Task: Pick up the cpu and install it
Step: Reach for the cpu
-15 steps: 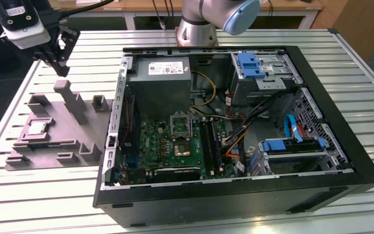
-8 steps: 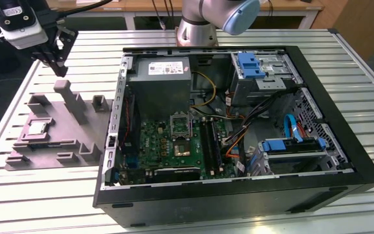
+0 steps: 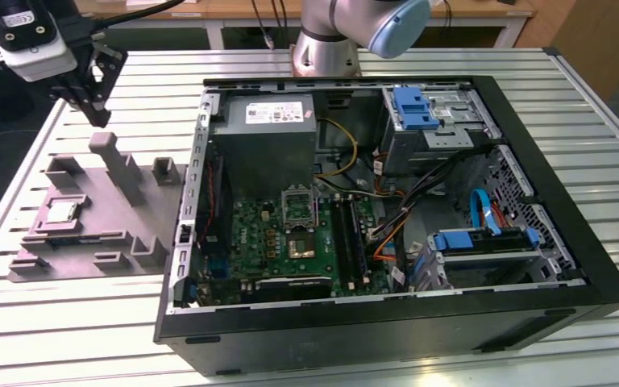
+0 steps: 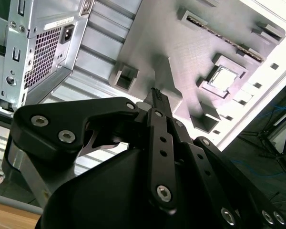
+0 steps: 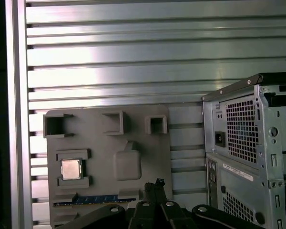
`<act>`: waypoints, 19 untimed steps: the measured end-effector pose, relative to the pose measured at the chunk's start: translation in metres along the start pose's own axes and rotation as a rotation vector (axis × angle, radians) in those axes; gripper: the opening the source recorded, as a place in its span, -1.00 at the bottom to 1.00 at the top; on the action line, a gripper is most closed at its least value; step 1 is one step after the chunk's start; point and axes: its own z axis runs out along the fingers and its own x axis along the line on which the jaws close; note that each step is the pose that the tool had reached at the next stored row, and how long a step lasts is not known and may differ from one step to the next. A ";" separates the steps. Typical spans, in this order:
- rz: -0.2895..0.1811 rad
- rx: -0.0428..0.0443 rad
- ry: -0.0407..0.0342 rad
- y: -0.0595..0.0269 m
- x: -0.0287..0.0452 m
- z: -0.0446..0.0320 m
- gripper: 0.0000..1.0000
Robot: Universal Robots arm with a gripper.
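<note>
The slatted metal table (image 3: 62, 322) carries an open computer case (image 3: 417, 322) and, on the exterior view's left, a grey tray (image 3: 94, 242). The gripper (image 3: 99, 117) hangs over the tray, its fingers seemingly pinched together and empty. The cpu (image 3: 60, 212) lies in a tray recess.

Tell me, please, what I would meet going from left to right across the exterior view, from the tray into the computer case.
The cpu on the grey tray → the green motherboard → the blue-handled drive cage.
</note>
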 end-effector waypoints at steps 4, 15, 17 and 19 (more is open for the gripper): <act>0.000 0.0000 0.0000 -0.0001 0.0009 0.0000 -0.79; 0.000 0.0000 0.0000 -0.0002 0.0028 0.0001 -0.79; 0.000 0.0000 -0.0001 -0.0002 0.0031 0.0001 -0.79; 0.000 0.0000 0.0000 -0.0002 0.0035 0.0001 -0.79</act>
